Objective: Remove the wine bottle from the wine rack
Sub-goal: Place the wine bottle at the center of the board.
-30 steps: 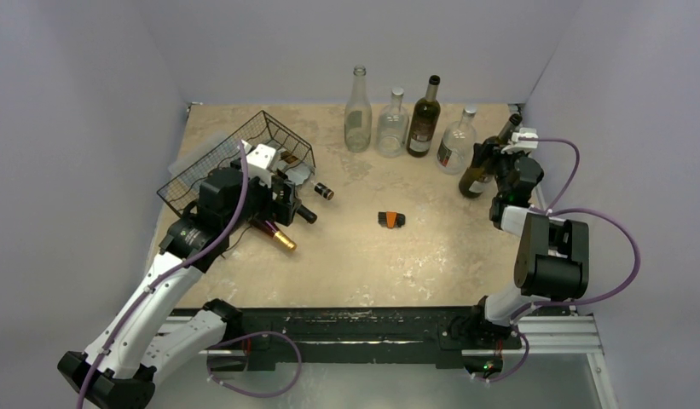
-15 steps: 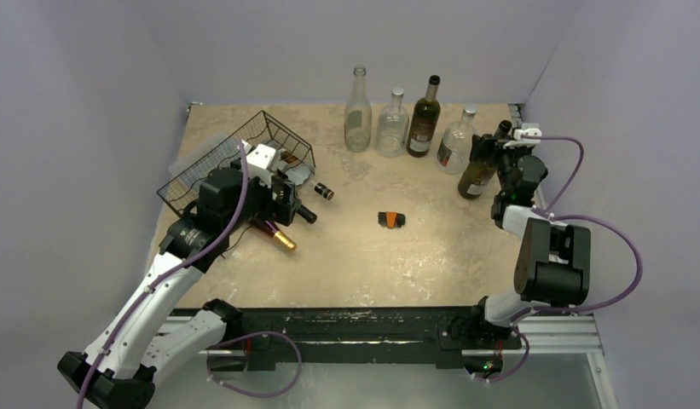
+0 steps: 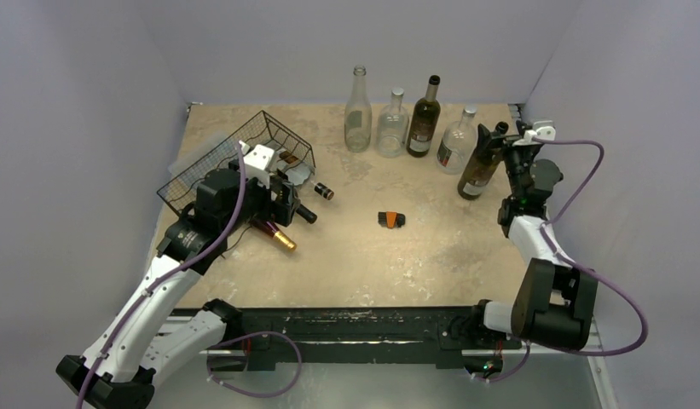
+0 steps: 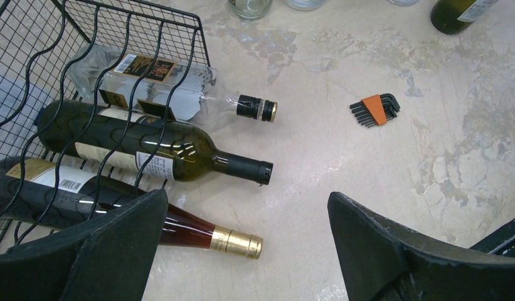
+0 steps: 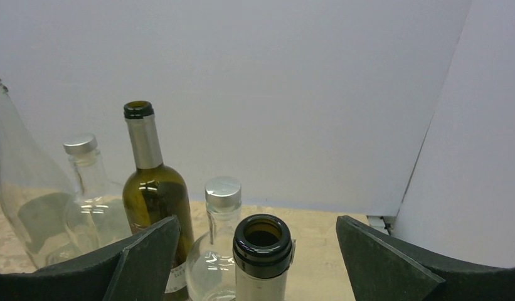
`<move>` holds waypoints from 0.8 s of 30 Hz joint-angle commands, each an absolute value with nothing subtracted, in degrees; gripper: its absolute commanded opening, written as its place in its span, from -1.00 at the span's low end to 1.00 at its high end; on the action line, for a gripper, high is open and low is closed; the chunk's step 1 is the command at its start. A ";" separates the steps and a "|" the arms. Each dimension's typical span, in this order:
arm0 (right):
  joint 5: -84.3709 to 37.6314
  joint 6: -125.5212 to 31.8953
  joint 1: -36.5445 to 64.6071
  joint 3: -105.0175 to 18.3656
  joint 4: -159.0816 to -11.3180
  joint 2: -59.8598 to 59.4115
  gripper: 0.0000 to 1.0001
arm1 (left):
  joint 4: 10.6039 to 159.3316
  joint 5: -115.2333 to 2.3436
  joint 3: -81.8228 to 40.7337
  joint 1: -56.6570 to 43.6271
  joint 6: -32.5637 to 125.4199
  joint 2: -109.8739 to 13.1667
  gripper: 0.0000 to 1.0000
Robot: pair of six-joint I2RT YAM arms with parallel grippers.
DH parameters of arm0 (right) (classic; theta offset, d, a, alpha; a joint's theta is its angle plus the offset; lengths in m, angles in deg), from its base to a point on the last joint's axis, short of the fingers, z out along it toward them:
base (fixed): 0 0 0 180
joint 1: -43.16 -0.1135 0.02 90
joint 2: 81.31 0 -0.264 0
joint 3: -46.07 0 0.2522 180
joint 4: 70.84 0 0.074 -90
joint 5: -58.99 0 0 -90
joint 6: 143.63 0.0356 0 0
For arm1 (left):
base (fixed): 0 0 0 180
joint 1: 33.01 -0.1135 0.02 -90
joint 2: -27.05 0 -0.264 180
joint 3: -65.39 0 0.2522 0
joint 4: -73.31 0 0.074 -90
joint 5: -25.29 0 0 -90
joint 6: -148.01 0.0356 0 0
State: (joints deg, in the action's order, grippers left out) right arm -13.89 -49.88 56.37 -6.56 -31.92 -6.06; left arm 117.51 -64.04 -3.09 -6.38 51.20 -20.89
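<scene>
The black wire wine rack (image 3: 231,153) stands at the far left, and it also shows in the left wrist view (image 4: 85,56). Three bottles lie in it with necks sticking out: a clear one (image 4: 179,94), a dark green one (image 4: 160,147) and a dark one with a gold cap (image 4: 233,241). My left gripper (image 3: 288,198) is open and empty high above those necks (image 4: 247,199). My right gripper (image 3: 511,138) is open at the far right. A standing dark bottle (image 3: 478,170) has its open mouth (image 5: 262,241) between the jaws, untouched.
Four bottles stand along the back wall: a tall clear one (image 3: 357,111), a squat clear one (image 3: 394,123), a green one (image 3: 425,119) and another clear one (image 3: 457,141). An orange-and-black hex key set (image 3: 390,219) lies mid-table. Walls close in on three sides.
The right wrist has risen and its elbow has swung toward the near edge. The dark bottle stays standing. The left arm has not moved.
</scene>
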 commanded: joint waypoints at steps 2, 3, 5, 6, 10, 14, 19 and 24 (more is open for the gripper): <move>-12.69 -53.21 56.81 -7.05 -38.01 -11.71 0.98 | 114.87 -64.53 -2.94 -6.65 52.03 -19.88 1.00; -12.72 -53.34 56.96 -7.17 -39.65 -13.21 0.98 | 114.92 -64.53 -2.99 -6.65 51.92 -19.88 1.00; -12.64 -55.43 57.27 -7.38 -42.86 -16.64 0.98 | 114.92 -64.53 -2.98 -6.65 51.90 -19.88 1.00; -12.46 -56.18 57.29 -7.48 -44.58 -18.24 0.98 | 114.80 -64.53 -2.97 -6.65 51.86 -19.88 1.00; -10.71 -58.02 57.46 -8.85 -52.58 -24.67 0.98 | 114.92 -64.53 -3.04 -6.65 51.68 -19.89 1.00; -6.83 -59.41 57.43 -13.10 -64.76 -27.41 0.98 | 115.01 -64.53 -2.97 -6.65 51.49 -19.73 1.00; 0.96 -63.50 57.45 -19.60 -79.08 -29.84 0.98 | 115.04 -64.53 -2.97 -6.65 51.62 -19.44 1.00; 10.57 -66.40 57.40 -21.38 -88.55 -33.12 0.98 | 115.15 -65.94 -3.06 -6.65 51.72 -19.51 1.00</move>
State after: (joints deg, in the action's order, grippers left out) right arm 0.67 -62.75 57.16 -18.65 -77.58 -30.21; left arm 117.53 -64.80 -3.09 -6.38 51.18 -20.17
